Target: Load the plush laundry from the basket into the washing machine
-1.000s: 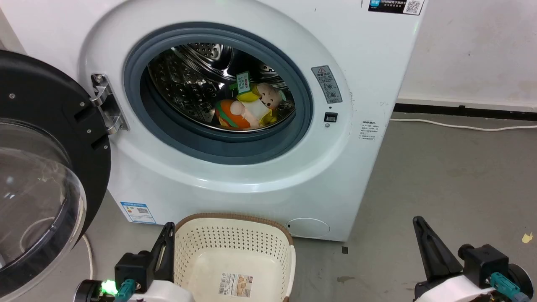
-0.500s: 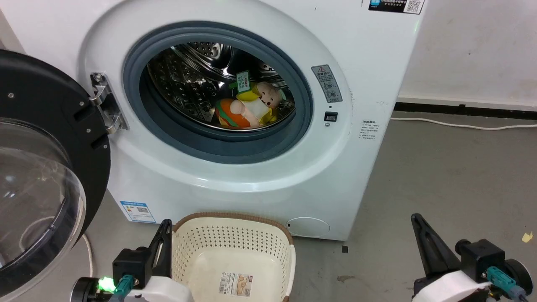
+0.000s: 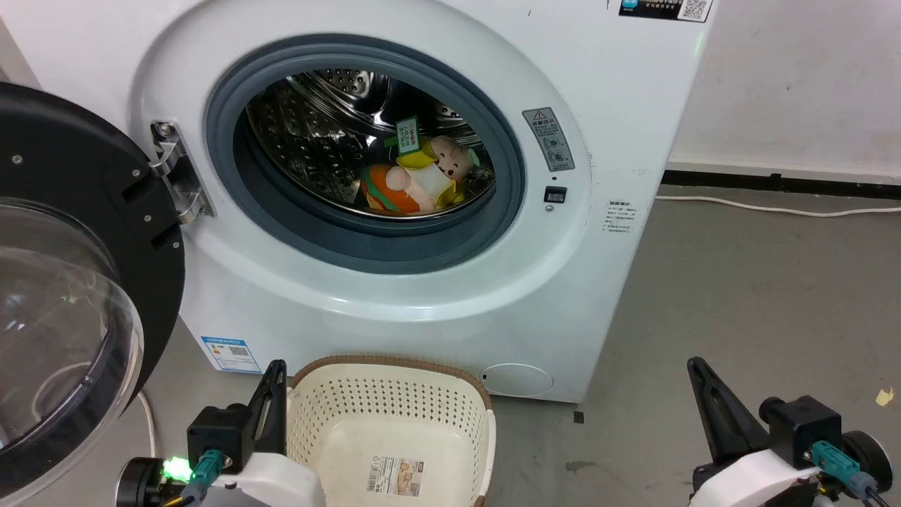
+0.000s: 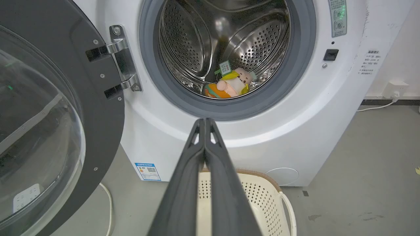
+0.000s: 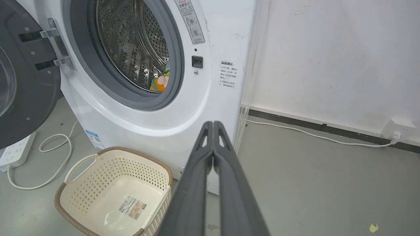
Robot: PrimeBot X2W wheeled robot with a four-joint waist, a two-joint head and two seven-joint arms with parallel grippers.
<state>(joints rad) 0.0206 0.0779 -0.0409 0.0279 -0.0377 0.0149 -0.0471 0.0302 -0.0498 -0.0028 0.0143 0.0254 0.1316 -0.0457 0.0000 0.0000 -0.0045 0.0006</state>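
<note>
The plush laundry [image 3: 415,179] rests unmoved in the washing machine [image 3: 422,303] drum — loading seems done.
Over 1 s little changed: basket [image 3: 380,415] holds no toy; left claw [image 3: 276,366] and right claw [image 3: 693,362] are pinched together, carrying nothing.

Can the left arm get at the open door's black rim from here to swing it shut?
Probably yes. The black-rimmed clear bubble door hangs wide open just left of the shut left claw, with nothing visible between them.

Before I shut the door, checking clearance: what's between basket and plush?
Head view: the washing machine front and its grey gasket, between basket and plush laundry.
</note>
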